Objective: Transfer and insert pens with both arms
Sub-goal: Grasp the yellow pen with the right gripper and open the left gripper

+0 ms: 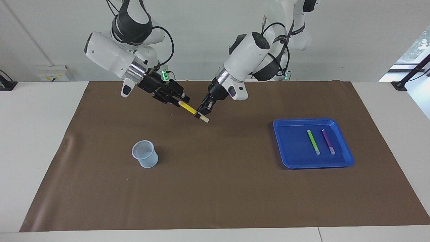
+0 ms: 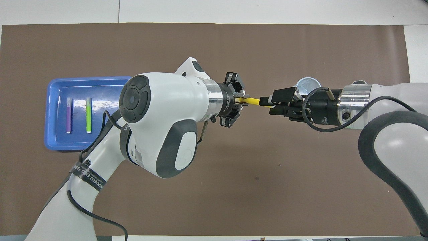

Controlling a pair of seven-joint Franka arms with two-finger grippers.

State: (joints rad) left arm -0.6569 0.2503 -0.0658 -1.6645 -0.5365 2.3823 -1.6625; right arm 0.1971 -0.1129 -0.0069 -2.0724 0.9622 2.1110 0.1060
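Observation:
The yellow pen [image 1: 188, 108] [image 2: 254, 101] is held in the air over the brown mat, tilted. My left gripper [image 1: 202, 113] [image 2: 240, 100] is shut on it close to its pale end. My right gripper [image 1: 180, 99] [image 2: 271, 104] is at the pen's other end, with its open fingers on either side of the tip. The green pen [image 1: 313, 142] [image 2: 88, 114] and the purple pen [image 1: 328, 141] [image 2: 68, 114] lie side by side in the blue tray [image 1: 292, 141] [image 2: 53, 110].
A pale mesh cup [image 1: 145, 154] [image 2: 308, 83] stands upright on the brown mat [image 1: 215, 188] toward the right arm's end, partly hidden by the right gripper in the overhead view. The tray is toward the left arm's end.

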